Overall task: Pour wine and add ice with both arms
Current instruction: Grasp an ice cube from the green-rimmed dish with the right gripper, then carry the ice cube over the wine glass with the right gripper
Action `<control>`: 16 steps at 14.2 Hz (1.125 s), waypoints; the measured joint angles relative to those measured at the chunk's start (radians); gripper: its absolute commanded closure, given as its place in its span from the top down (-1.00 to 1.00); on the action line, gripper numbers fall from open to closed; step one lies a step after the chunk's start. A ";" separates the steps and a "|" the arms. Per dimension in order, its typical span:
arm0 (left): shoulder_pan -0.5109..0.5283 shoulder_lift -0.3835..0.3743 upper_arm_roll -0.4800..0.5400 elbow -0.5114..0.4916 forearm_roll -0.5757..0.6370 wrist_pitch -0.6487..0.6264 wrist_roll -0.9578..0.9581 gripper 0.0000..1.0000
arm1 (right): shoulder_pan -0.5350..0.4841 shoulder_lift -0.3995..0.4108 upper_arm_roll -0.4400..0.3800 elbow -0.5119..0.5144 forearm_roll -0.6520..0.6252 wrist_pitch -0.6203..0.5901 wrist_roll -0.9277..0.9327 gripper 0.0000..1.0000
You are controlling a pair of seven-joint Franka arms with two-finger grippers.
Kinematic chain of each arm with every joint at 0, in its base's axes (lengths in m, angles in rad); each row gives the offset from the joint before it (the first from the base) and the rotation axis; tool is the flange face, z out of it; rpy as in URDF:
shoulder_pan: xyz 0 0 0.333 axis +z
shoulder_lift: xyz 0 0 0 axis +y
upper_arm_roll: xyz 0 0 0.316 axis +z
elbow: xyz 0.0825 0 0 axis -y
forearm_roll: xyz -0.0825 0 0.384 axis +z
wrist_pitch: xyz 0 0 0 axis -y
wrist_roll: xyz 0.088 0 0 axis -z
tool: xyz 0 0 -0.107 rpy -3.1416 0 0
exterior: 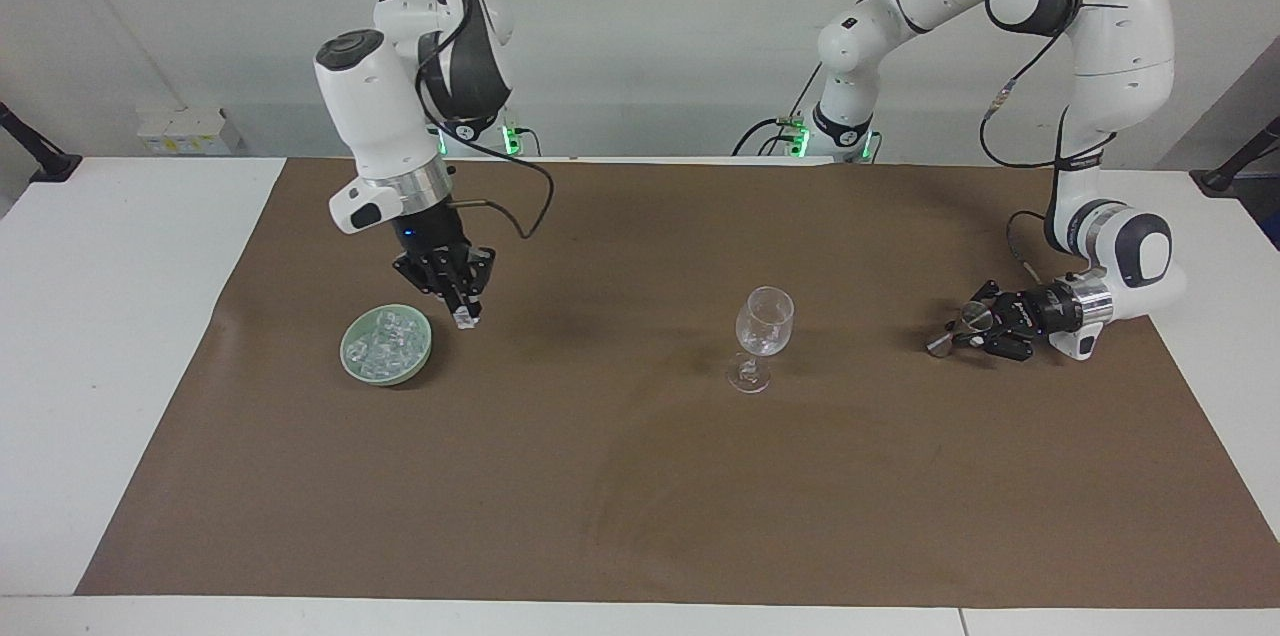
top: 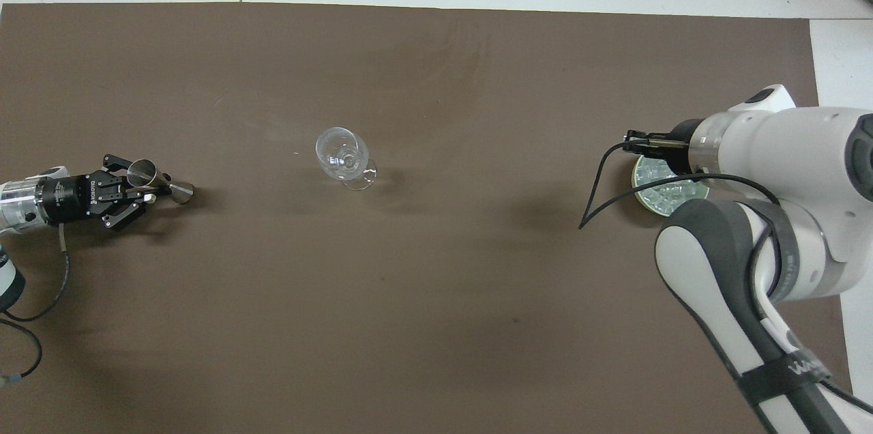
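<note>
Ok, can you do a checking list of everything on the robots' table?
Surface: brown mat on white table, faint marks.
Job's things: wine glass upright mid-mat, looks empty; ice heaped in green dish toward the right arm's end; metal jigger.
Clutter: nothing seen.
Grippers: right gripper raised over the mat beside the dish, shut on one ice cube; left gripper low, shut on the jigger, held sideways.
Cables: black cable loops from each wrist.
Surroundings: white wall, small boxes beside it.
</note>
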 measured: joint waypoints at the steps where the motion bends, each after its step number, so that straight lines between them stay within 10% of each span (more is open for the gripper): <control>1: -0.001 0.001 -0.001 0.000 0.001 0.000 0.000 -0.47 | 0.001 0.012 0.050 0.018 0.004 0.034 0.076 -1.00; 6: -0.002 0.001 -0.004 0.000 0.002 0.000 0.000 -0.29 | 0.081 0.093 0.175 0.113 0.009 0.209 0.262 -1.00; 10: -0.002 0.001 -0.004 0.000 0.009 0.000 0.000 0.38 | 0.162 0.153 0.176 0.186 0.010 0.255 0.283 -1.00; 16: -0.002 0.001 -0.004 0.016 0.038 -0.001 0.000 0.82 | 0.272 0.232 0.175 0.213 -0.006 0.273 0.324 -1.00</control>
